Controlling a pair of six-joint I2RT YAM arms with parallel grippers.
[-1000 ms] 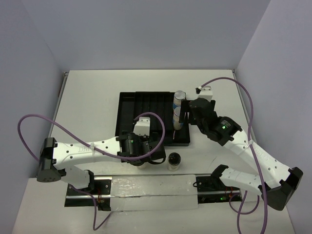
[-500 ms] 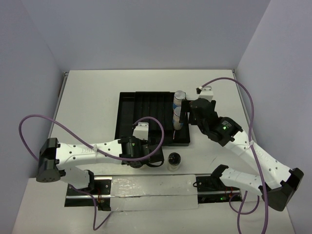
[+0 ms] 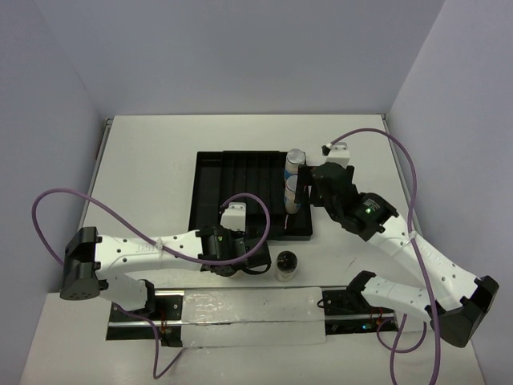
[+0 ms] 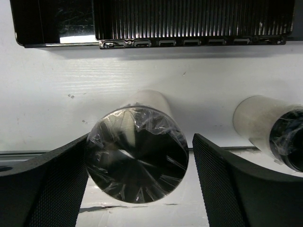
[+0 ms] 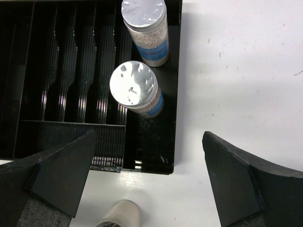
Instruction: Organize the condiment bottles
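Two condiment bottles with silver lids and blue-white labels [image 3: 296, 158] [image 3: 293, 192] stand in the right compartment of the black tray [image 3: 240, 172]; both show in the right wrist view [image 5: 143, 14] [image 5: 133, 85]. My right gripper [image 3: 309, 188] [image 5: 147, 189] hangs open above that compartment's near end, holding nothing. A whitish bottle with a dark lid [image 4: 137, 161] stands on the table in front of the tray, between the open fingers of my left gripper [image 3: 232, 263] [image 4: 141, 151]. There is a gap on its right side. Another dark-lidded bottle [image 3: 287, 265] [image 4: 274, 130] [image 5: 118, 215] stands just right of it.
The tray's left and middle ribbed slots [image 5: 71, 61] hold nothing. A clear plastic strip [image 3: 240, 313] runs along the near table edge between the arm bases. Purple cables [image 3: 56, 208] loop beside both arms.
My left gripper has shifted slightly toward the near edge, settling around the dark-lidded bottle. The right arm and the bottles have not moved.
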